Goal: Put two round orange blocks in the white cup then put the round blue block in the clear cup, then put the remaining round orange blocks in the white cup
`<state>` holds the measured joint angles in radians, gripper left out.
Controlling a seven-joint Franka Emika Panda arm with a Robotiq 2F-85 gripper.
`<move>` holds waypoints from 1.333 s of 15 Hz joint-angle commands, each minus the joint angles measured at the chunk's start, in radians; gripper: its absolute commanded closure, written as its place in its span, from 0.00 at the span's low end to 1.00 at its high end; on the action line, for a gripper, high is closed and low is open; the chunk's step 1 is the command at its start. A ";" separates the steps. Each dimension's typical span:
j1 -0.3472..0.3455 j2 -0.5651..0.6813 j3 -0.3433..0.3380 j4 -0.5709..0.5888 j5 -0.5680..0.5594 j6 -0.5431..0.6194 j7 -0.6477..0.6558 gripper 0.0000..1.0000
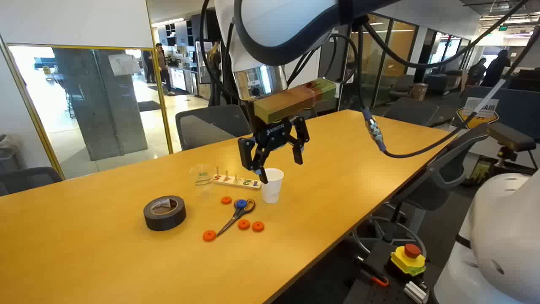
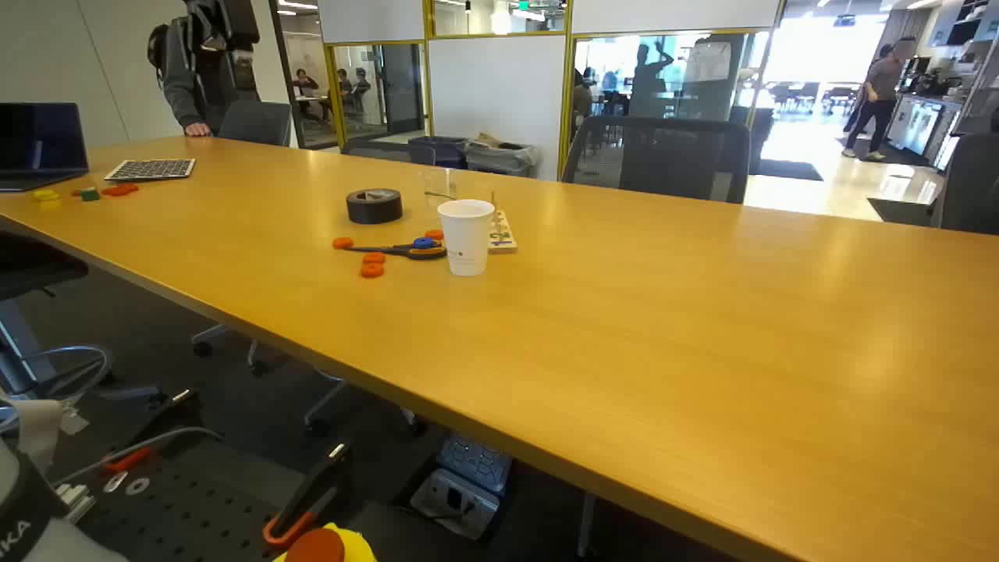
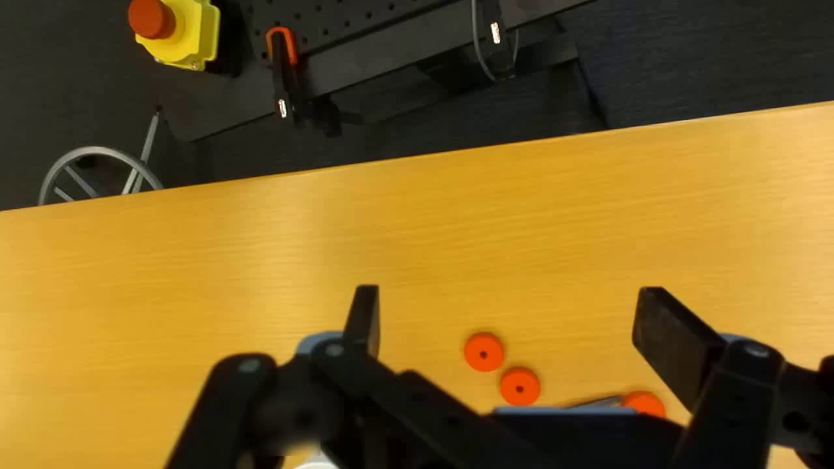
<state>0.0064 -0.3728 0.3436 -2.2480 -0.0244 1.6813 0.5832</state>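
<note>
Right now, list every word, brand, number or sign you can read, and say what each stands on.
"ROBOTIQ": the end effector.
"KA", letters before it cut off: the robot body.
"AIR", the start unclear: the background sign.
"2", apparently: the peg board; its other numerals are too small to be sure.
Too small or blurred: print on the white cup, the label inside the tape roll, the green overhead sign.
</note>
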 commanded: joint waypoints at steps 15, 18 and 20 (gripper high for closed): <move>0.060 0.092 -0.141 -0.130 -0.141 0.308 -0.419 0.00; 0.054 0.159 -0.204 -0.170 -0.177 0.488 -0.591 0.00; 0.057 0.202 -0.237 -0.192 -0.171 0.606 -0.699 0.00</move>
<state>0.0513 -0.2214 0.1524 -2.4227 -0.1825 2.1494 0.0222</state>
